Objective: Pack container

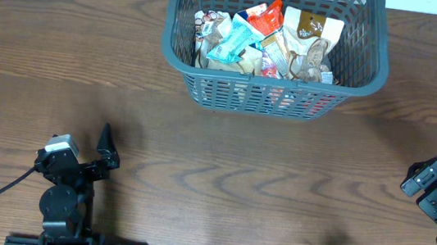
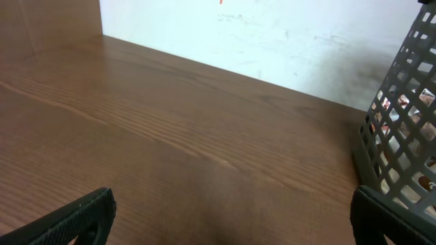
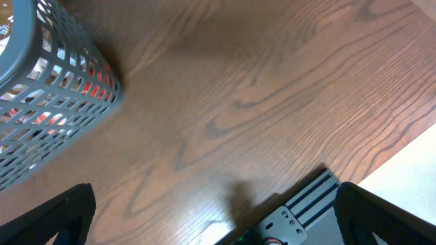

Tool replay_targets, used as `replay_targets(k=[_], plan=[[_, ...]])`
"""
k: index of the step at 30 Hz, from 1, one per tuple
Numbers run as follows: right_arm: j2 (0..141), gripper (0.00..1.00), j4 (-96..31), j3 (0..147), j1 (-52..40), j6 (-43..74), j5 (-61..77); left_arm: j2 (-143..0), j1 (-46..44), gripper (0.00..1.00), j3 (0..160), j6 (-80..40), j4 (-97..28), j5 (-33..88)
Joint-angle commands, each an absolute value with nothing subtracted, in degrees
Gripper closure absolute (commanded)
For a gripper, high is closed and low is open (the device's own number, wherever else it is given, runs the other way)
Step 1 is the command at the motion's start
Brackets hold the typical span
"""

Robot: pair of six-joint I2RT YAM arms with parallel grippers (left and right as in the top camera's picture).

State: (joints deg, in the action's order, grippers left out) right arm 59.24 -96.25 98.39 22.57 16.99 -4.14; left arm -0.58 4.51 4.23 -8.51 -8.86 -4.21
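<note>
With the large dark grey-green slotted plastic basket (image 1: 230,95) at the brown wooden table's (image 1: 221,172) far middle already heaped with snack packets (image 1: 265,37) and none loose, the left gripper (image 2: 235,214) and right gripper (image 3: 218,214), both spread wide and holding nothing, should park well clear of it.

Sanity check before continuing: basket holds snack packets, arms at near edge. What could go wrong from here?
1. The snack packets lie heaped loose in the basket, the orange-red packet on top; a knock to the basket might spill them.
2. Both the left gripper and right gripper are open; a finger could snag the slotted wall on a reach.
</note>
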Motion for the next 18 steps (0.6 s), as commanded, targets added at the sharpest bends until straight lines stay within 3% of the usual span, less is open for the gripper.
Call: replay_targets(k=[1,18], plan=[[59.2,0.01,-96.3,98.4,22.1,17.5,-4.6,-0.2,4.7,0.01,2.9,-7.3,-10.0,-3.4],[58.6,0.01,-95.8,98.4,21.6,16.0,-6.5,-0.2,4.7,0.01,2.9,-7.3,-10.0,-3.4]])
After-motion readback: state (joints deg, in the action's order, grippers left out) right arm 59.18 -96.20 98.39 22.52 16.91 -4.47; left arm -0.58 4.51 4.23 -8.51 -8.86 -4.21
